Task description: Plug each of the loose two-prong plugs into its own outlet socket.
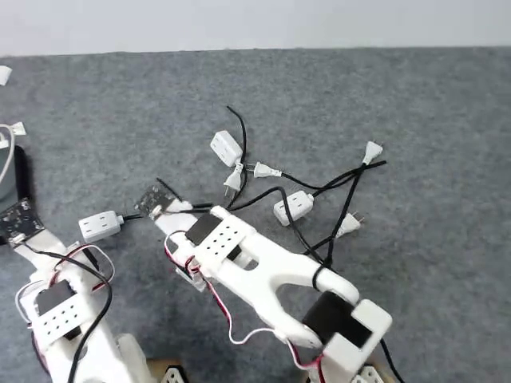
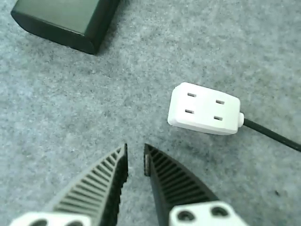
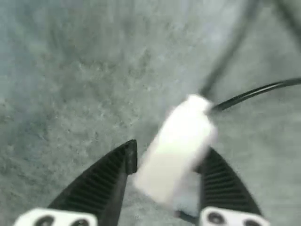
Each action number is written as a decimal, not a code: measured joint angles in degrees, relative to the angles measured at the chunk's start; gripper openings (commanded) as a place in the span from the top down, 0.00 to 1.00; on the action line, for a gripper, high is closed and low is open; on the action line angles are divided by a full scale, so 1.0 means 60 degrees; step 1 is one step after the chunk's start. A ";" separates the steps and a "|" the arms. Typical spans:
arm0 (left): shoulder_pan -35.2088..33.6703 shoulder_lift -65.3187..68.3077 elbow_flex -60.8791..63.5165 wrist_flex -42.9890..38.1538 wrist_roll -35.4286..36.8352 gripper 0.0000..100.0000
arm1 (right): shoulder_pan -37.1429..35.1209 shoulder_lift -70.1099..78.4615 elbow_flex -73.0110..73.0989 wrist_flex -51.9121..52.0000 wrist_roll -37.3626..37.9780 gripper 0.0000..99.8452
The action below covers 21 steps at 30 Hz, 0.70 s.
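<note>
Fingers (image 2: 164, 176) of the left gripper (image 2: 135, 151) are held a narrow gap apart, nothing between them, low in the left wrist frame. Right of centre an outlet socket (image 2: 204, 109) is laid flat on the grey carpet (image 2: 70, 103), slots facing up, its long axis across the frame, its cord leaving the right end. A black box (image 2: 66, 19) is seen at upper left. The right gripper (image 3: 170, 157) is part open around a blurred white body (image 3: 181, 141), its long axis running lower left to upper right, a black cord (image 3: 254, 92) leaving the upper end; plug or socket cannot be told. At the high view's centre a loose plug (image 1: 267, 170) is laid, prongs pointed left.
</note>
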 measured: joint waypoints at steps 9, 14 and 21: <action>0.0190 0.0000 0.0000 -0.0015 0.0000 0.94 | -0.0161 0.0044 0.0000 0.0103 0.0234 0.79; 0.0234 0.0000 0.0000 -0.0015 0.0000 0.94 | -0.0073 0.0044 0.0000 0.0103 0.0234 0.99; 0.0264 0.0000 0.0000 -0.0015 0.0000 0.94 | 0.1407 0.0044 -0.0249 0.1084 0.0234 0.99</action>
